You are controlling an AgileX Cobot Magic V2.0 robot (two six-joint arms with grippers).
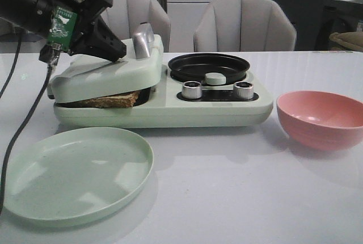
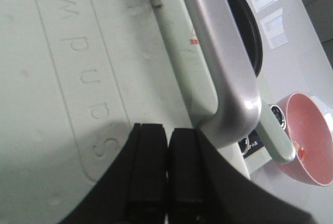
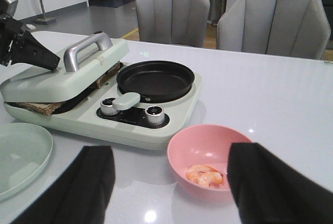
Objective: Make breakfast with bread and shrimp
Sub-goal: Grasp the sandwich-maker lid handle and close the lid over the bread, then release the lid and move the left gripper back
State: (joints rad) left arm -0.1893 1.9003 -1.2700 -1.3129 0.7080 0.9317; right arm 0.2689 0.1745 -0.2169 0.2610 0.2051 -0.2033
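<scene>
The bread point(image 1: 109, 100) lies toasted brown inside the pale green sandwich maker, under its lowered lid point(image 1: 102, 74); its edges also show in the right wrist view point(image 3: 36, 108). My left gripper point(image 1: 116, 51) is shut and empty. Its fingertips point(image 2: 151, 133) rest on the lid top, next to the silver handle point(image 2: 223, 62). The shrimp point(image 3: 205, 176), orange and whitish, lies in the pink bowl point(image 3: 208, 130). My right gripper point(image 3: 171, 148) is open and empty, hovering in front of that bowl. It is out of the front view.
A black round pan point(image 1: 209, 67) sits on the right half of the appliance, with two silver knobs point(image 1: 191, 89) and its green handle in front. An empty green plate point(image 1: 74, 173) lies front left. The pink bowl point(image 1: 320, 118) stands at the right.
</scene>
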